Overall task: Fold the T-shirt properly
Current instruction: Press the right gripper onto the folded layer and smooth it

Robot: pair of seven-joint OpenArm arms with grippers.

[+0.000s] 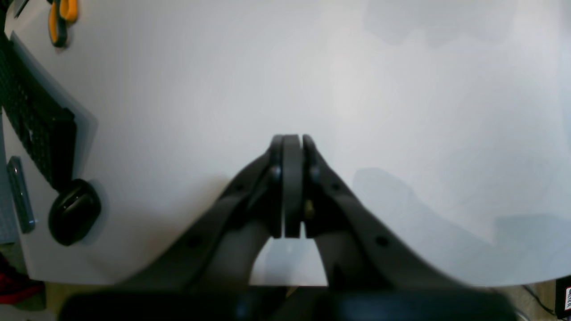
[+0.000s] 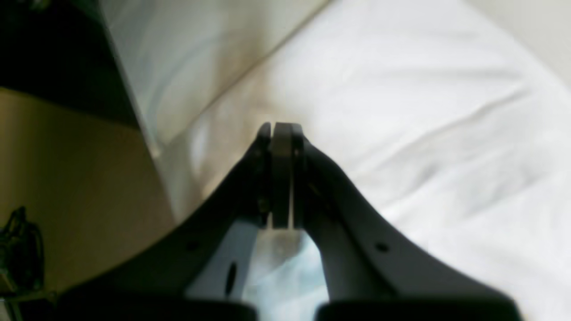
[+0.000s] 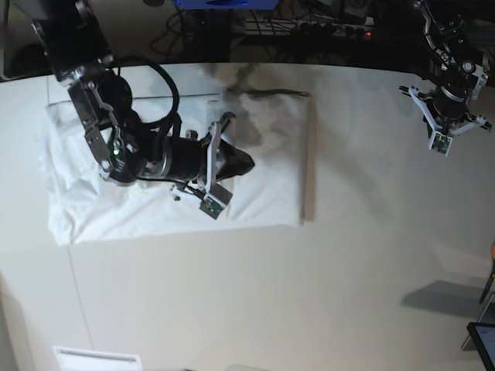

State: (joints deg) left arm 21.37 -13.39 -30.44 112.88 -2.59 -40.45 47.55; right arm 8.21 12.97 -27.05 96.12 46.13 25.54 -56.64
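Base view: T-shirt [image 3: 255, 193] lies limp, light, slippery on the counter [image 3: 371, 255]; we'd pinch its 3 o'clock edge. Both arms' fingers clenched, holding nothing.

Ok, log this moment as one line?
T-shirt: folded rectangle on table | right gripper: shut, empty, above shirt | left gripper: shut, empty, away from shirt

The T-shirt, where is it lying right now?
In the base view the T-shirt lies spread on the table's upper left part, under the right gripper; the left gripper is far off at the right.
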